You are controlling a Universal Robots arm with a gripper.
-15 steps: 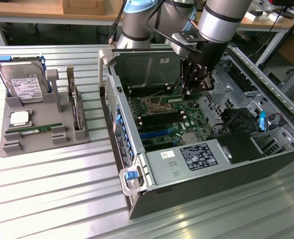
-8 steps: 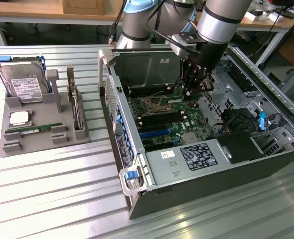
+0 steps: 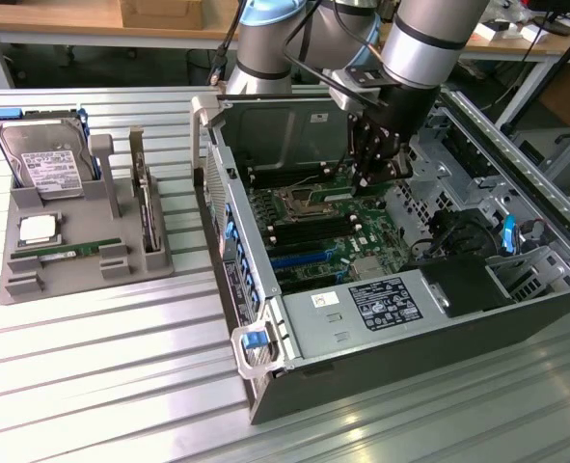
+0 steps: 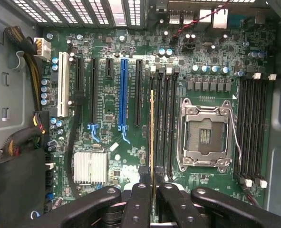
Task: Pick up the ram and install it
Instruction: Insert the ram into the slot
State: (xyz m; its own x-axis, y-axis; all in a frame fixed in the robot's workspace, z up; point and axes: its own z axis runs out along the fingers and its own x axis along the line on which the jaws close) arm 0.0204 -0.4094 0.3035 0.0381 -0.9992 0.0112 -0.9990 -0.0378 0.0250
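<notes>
Wrist view: end effector (image 4: 152,202) grips ram (image 4: 152,137) edge-on.

The exterior view is taken from above and at a distance, angled down over the ribbed metal worktop (image 3: 92,376) toward the open computer case (image 3: 381,289) and the arm reaching into it. The wrist view is taken close, straight down past the gripper (image 4: 153,202) onto the motherboard (image 4: 130,156). The motherboard inside the case is shared by both views.
</notes>
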